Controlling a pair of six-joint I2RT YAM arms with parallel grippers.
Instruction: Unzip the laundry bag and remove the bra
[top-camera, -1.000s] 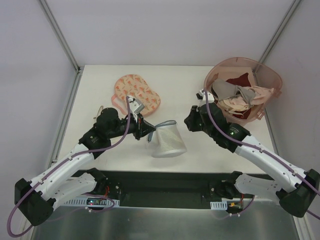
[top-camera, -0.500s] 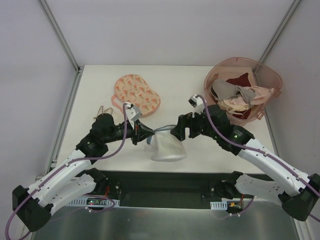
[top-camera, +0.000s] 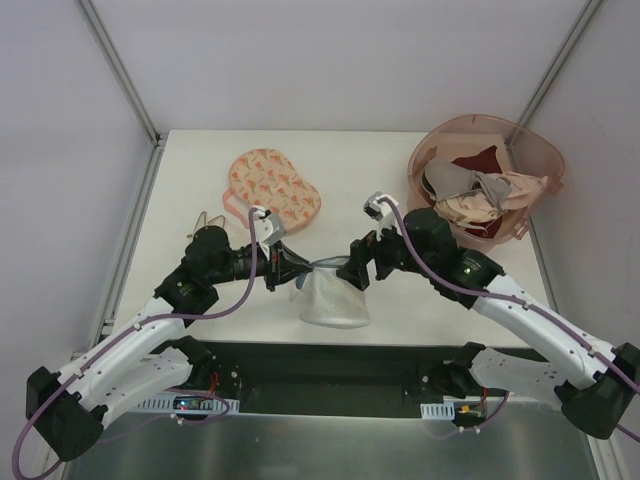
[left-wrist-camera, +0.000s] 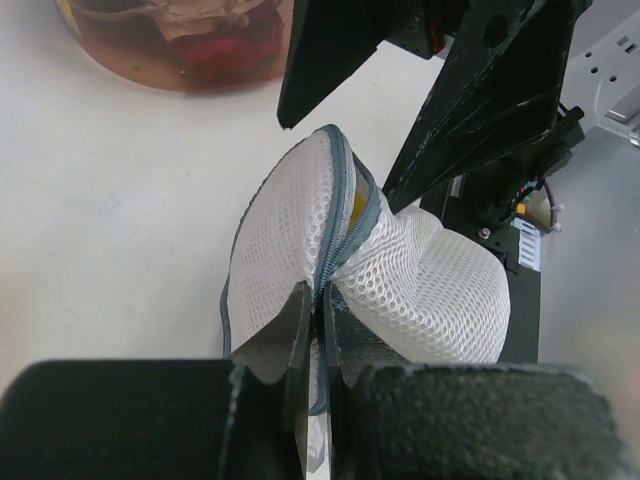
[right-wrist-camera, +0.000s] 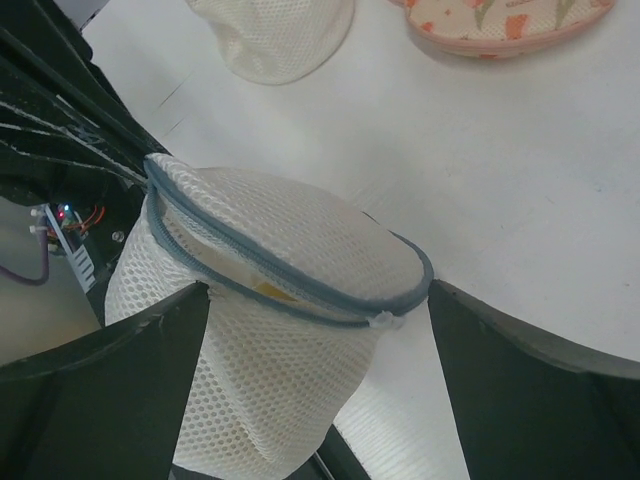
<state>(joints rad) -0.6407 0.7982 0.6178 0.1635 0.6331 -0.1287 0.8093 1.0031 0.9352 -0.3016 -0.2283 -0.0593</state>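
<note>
White walls (top-camera: 330, 60) are enclosing the pale worktop (top-camera: 380, 190). The pink tub (top-camera: 540, 150) is sitting beyond and right of the laundry bag (top-camera: 333, 295). The left hand (left-wrist-camera: 318, 300) is pinching the bag's zipper rim, and the right hand (top-camera: 357, 270) is standing spread around it. The yellow bra (left-wrist-camera: 357, 205) is peeking from inside.

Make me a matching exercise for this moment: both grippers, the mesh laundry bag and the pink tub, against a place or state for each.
1. left gripper
2. right gripper
3. laundry bag
4. pink tub

a. far right corner, holding garments
b. open, one finger on either side of the bag
c. shut on the zipper rim
d. white mesh, between the two grippers

Pairs: 1-c, 2-b, 3-d, 4-a
</note>
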